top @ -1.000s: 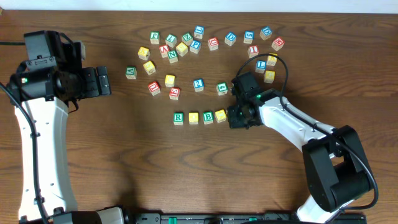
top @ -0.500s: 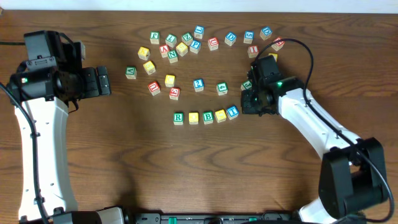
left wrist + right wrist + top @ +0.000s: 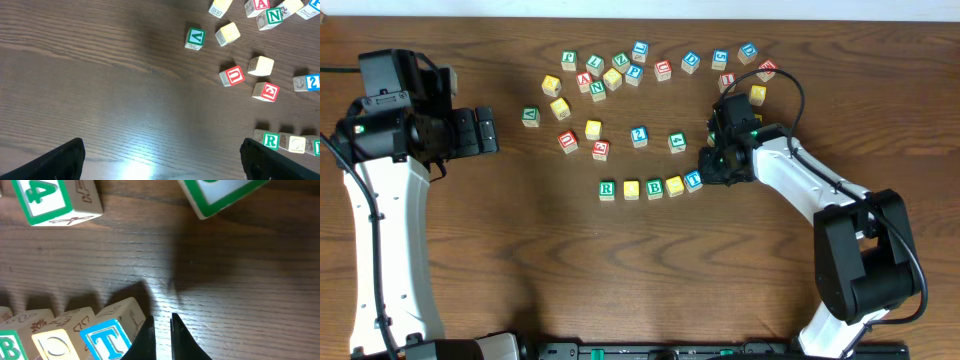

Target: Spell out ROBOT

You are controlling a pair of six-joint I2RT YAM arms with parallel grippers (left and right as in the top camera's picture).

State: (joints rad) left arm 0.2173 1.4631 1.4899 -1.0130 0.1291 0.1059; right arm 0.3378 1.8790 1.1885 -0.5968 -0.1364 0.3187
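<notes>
A row of letter blocks lies on the table: green R (image 3: pixel 607 188), yellow O (image 3: pixel 631 189), green B (image 3: pixel 655 187), yellow O (image 3: pixel 674 186) and blue T (image 3: pixel 693 180), the T slightly skewed. My right gripper (image 3: pixel 712 170) sits just right of the T, low to the table. In the right wrist view its fingers (image 3: pixel 161 325) are shut with nothing between them, touching the side of the T (image 3: pixel 107 339). My left gripper (image 3: pixel 485 131) is open and empty at the far left; its wrist view (image 3: pixel 162 160) shows the R (image 3: pixel 270 140).
Several loose letter blocks are scattered behind the row, among them a green V (image 3: pixel 195 38), a red U (image 3: pixel 232 76), a blue 2 (image 3: pixel 639 136) and a green block (image 3: pixel 677 141). More blocks lie near the right arm (image 3: pixel 757 95).
My right gripper, already shut, moved off the T at the right end of the row, lifted away up and right, then came back left beside the T. The left arm has not moved.
</notes>
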